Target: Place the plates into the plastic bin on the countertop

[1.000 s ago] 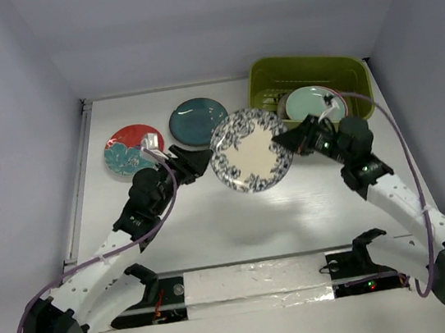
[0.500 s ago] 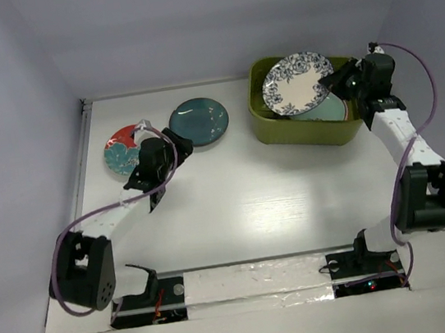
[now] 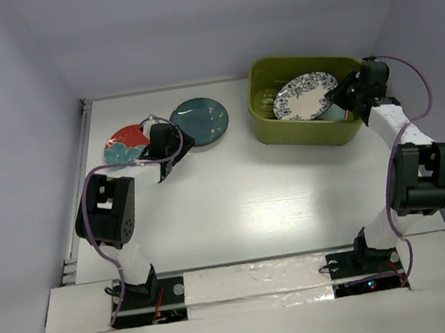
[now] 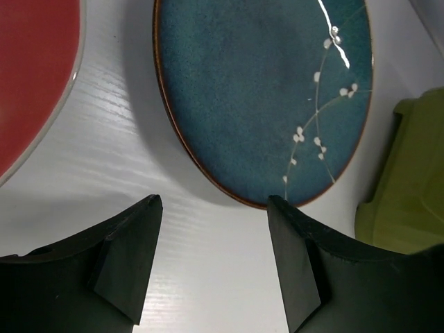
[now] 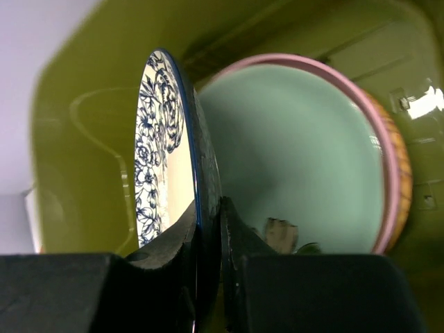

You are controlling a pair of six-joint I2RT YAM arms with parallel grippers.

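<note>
— Right gripper (image 5: 209,216) pinches the patterned plate (image 3: 304,95) by its rim, tilted inside the bin (image 3: 301,135).
— Left gripper (image 4: 215,202), jaws apart, empty; teal plate (image 4: 263,90) just ahead, left of the bin.

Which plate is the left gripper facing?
The dark teal plate, straight ahead of the open left gripper; the red plate lies off to its side.
</note>
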